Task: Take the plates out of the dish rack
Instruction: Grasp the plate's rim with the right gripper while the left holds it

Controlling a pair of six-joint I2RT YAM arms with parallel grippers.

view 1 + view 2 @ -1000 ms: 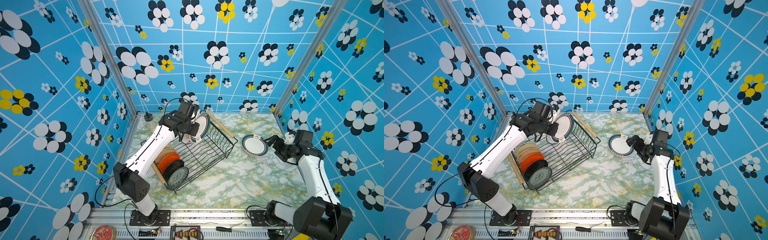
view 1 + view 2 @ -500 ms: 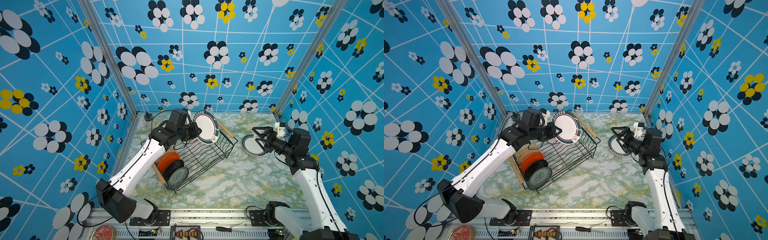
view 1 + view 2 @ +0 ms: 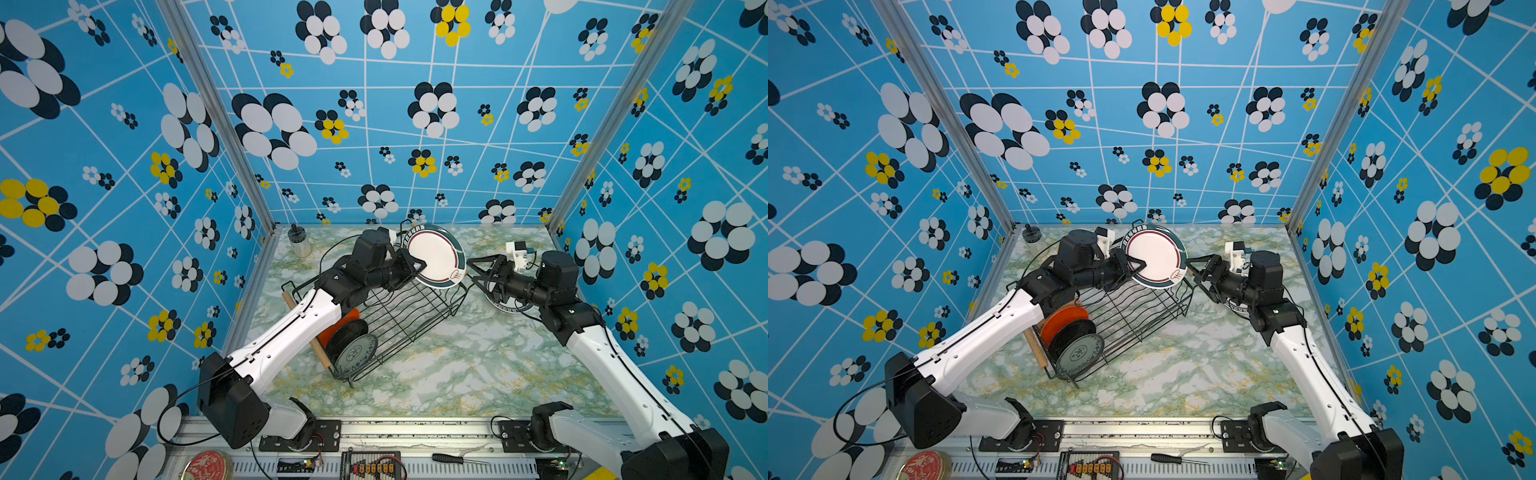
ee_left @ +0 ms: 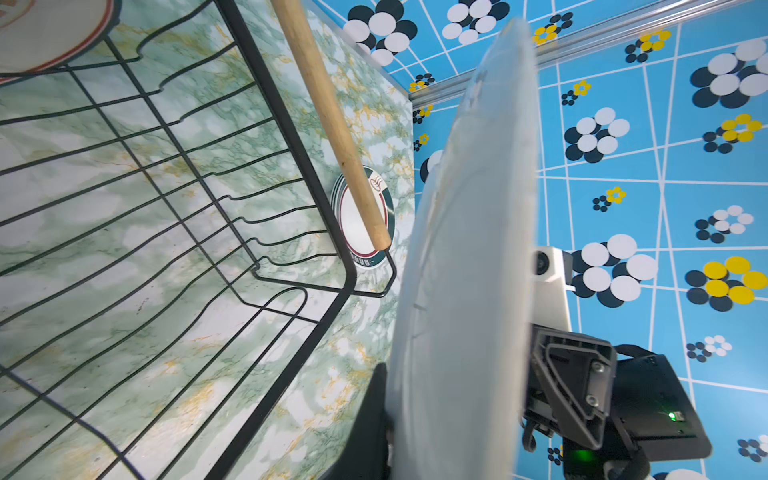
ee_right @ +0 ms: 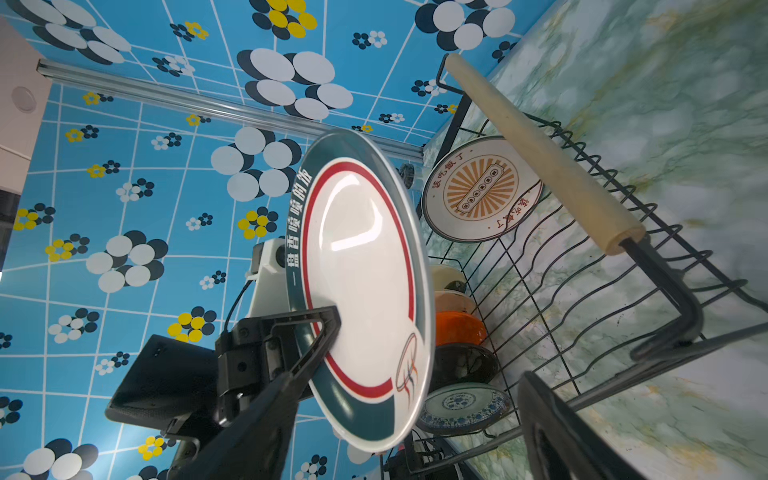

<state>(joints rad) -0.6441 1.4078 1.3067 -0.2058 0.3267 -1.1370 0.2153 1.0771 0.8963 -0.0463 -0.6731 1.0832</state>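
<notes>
- Desk (image 3: 436, 374) with a green marble pattern carries all the things.
- Dish rack (image 3: 415, 307), a black wire basket, lies on the desk left of the middle and is turned diagonally. One wooden handle (image 3: 321, 354) at its near-left end is partly under the left arm.
- Large white plate (image 3: 434, 255) with a dark green rim and a red ring is held in the air over the far-right end of the rack. It is tilted with its face up toward the top cameras.
- Second plate (image 4: 352, 218) of the same design lies flat on the desk just beside the rack. In both top views the right arm mostly hides it.
- Small plates stand on edge in a row at the near-left end of the rack: orange plate (image 3: 354, 316), black plate (image 3: 347, 336), then blue-grey plate (image 3: 358, 353) at the front.
- Cream plate (image 5: 478, 191) with an orange sunburst print stands deeper in the rack.
- Left claw (image 3: 419, 266) pinches the rim of the large white plate, with one finger on its face.
- Right claw (image 3: 471, 272) is spread. In the right wrist view the lower edge of the plate is between its two fingers, but contact cannot be told.
</notes>
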